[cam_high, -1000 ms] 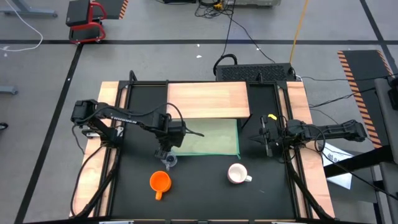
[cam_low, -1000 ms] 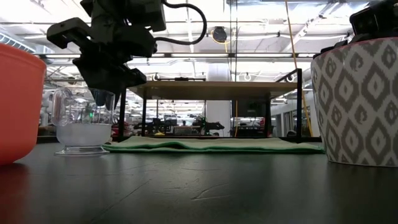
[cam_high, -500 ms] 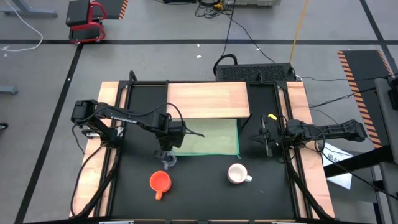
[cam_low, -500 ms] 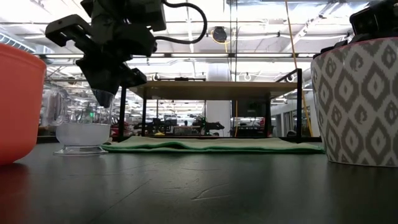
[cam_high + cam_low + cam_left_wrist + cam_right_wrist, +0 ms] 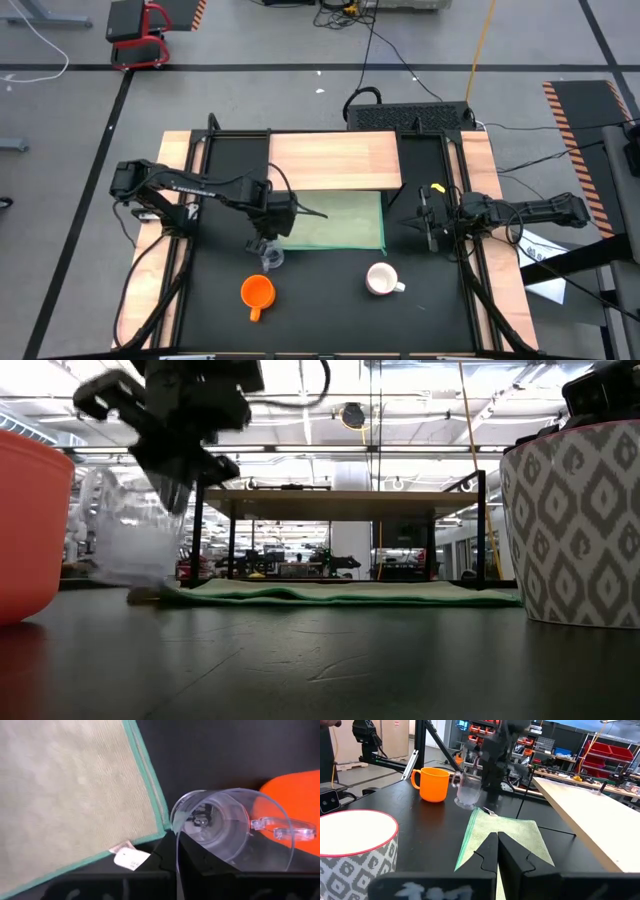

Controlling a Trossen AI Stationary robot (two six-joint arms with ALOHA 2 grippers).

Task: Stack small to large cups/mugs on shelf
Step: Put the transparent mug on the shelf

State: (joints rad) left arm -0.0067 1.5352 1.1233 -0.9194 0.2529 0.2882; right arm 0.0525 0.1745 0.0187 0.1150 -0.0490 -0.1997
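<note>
The clear cup [image 5: 270, 258] sits in front of the green mat's [image 5: 335, 220] near left corner; in the low view [image 5: 130, 540] it is tilted and just off the black table top. My left gripper [image 5: 176, 837] is shut on its rim from above. The orange mug [image 5: 257, 292] stands near the front edge, and the white patterned mug [image 5: 381, 279] stands to its right. The pale-wood shelf [image 5: 335, 160] lies beyond the mat. My right gripper [image 5: 497, 840] is shut and empty, at the table's right side [image 5: 428, 222]. My left gripper pinches the clear cup's wall at the rim [image 5: 175, 822], one finger inside the cup and one outside. The fingers come from above, slanting down. The cup hangs tilted below them, its base [image 5: 125, 578] a little above the table.
The green mat has a small white label [image 5: 131, 858] at its near left corner, right beside the cup. The orange mug [image 5: 295, 815] is close to the cup on its near side. Black frame posts [image 5: 212, 130] stand at the shelf's ends.
My left gripper has risen a little with the clear cup. The cup, which stood upright on the table, is now tilted and lifted off it. The right arm has kept still.
</note>
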